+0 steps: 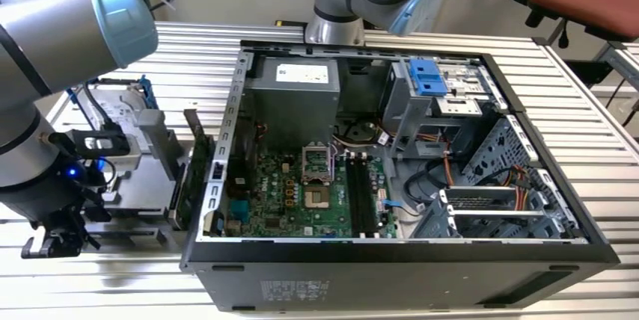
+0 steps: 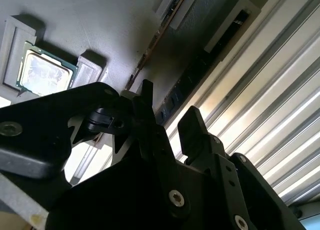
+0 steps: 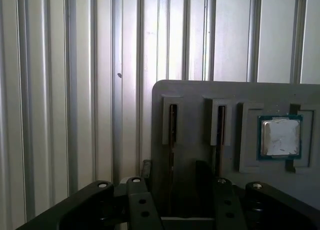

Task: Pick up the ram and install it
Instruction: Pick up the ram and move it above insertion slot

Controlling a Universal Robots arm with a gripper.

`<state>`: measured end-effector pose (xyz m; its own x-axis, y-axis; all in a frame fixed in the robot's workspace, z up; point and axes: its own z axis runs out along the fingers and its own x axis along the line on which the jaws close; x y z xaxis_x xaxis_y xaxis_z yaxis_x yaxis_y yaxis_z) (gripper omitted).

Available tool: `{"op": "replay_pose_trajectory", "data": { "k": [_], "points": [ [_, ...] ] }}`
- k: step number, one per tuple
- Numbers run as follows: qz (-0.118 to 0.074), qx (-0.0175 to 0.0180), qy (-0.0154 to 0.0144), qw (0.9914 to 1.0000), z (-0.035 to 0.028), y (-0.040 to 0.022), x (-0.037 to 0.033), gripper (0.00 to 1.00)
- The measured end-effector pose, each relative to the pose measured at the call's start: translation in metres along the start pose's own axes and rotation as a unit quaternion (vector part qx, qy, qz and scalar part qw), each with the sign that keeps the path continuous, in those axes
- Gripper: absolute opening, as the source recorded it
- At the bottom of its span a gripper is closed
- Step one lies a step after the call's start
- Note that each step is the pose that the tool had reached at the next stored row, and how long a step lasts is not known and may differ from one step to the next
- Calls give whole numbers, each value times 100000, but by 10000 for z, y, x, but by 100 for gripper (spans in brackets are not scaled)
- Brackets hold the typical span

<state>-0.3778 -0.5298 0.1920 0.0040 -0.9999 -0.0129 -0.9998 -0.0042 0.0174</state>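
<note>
Grey slotted holder [image 3: 192, 97] is used to keep the ram [image 3: 173, 125] stood on edge — so it can be straddled by the released claw [image 3: 173, 172], nothing gripped yet.

So the black jaws are spread wide, one each side of the thin dark ram stick [image 3: 172, 125] standing on edge in the flat grey holder plate [image 3: 195, 97], and a second stick [image 3: 219, 130] one slot over sits just beside one jaw, so it's tight there. In the open black computer case [image 1: 399, 268] on the ribbed aluminium surface [image 1: 589, 111], the long black memory slots [image 1: 363, 193] are open from above, hemmed by the metal processor socket [image 1: 317, 178] and a loose cable bundle [image 1: 429, 178].
</note>
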Motion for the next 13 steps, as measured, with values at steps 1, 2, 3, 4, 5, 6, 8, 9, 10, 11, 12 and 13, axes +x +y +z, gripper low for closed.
{"op": "replay_pose_trajectory", "data": {
  "k": [1,2,3,4,5,6,8,9,10,11,12,13],
  "points": [
    [-1,-2,1,100000,0,0,0,100],
    [0,-2,2,100000,0,0,0,100],
    [-1,-2,2,100000,1,0,0,100],
    [-2,1,-1,100000,1,0,0,100],
    [-1,1,-1,100000,2,0,0,100],
    [0,-1,1,100000,2,0,0,100],
    [-2,0,0,100000,2,0,0,100],
    [-4,0,-1,100000,3,0,0,100],
    [-83,1,0,100000,3,0,0,100],
    [-227,-1,3,100000,3,0,0,100],
    [-372,0,1,99999,3,1,0,100],
    [-480,4,-3,99999,4,1,0,100]
  ]
}}
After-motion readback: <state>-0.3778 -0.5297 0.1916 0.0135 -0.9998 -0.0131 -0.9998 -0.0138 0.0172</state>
